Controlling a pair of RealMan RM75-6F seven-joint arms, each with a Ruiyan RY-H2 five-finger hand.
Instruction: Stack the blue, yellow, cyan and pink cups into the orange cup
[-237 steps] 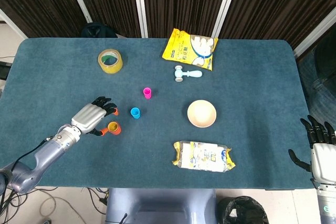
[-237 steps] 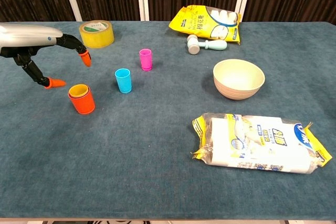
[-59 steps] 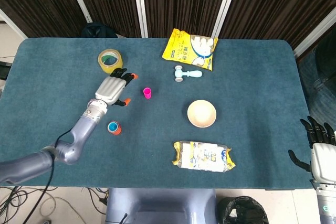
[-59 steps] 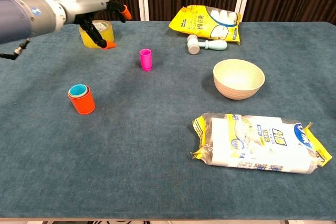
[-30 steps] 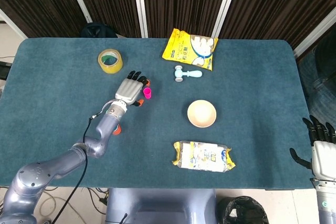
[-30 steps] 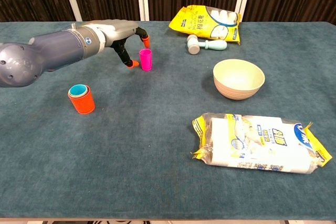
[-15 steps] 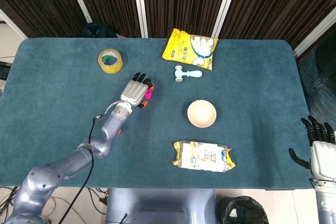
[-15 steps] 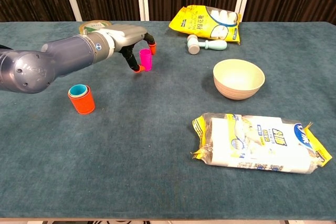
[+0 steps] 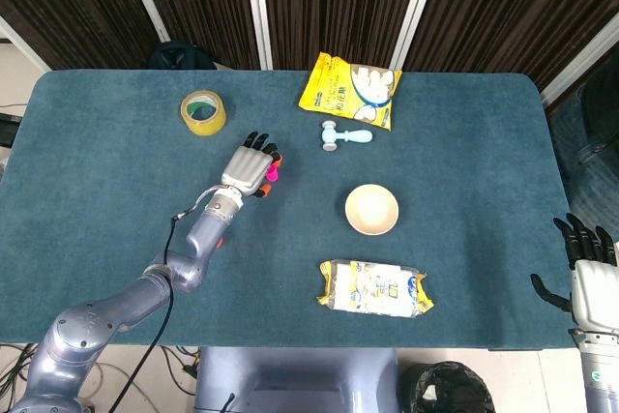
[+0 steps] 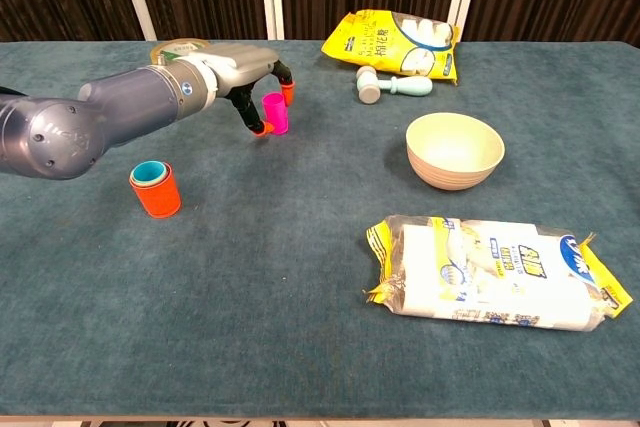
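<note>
Left hand (image 10: 252,72) was wrapped around the pink cup (image 10: 275,113) mid-table — orange-tipped fingers (image 10: 288,93) on both sides of it, gripping it, with the cup upright on the cloth. Orange cup (image 10: 156,190) stood nearer the robot, left of centre, with the cyan cup (image 10: 150,171) nested inside; blue and yellow couldn't be made out. Right hand (image 9: 584,263) sat off the table's right edge, fingers spread, holding nothing. Tape roll (image 9: 203,112) lay behind the left hand, bowl (image 10: 454,150) well to the right.
</note>
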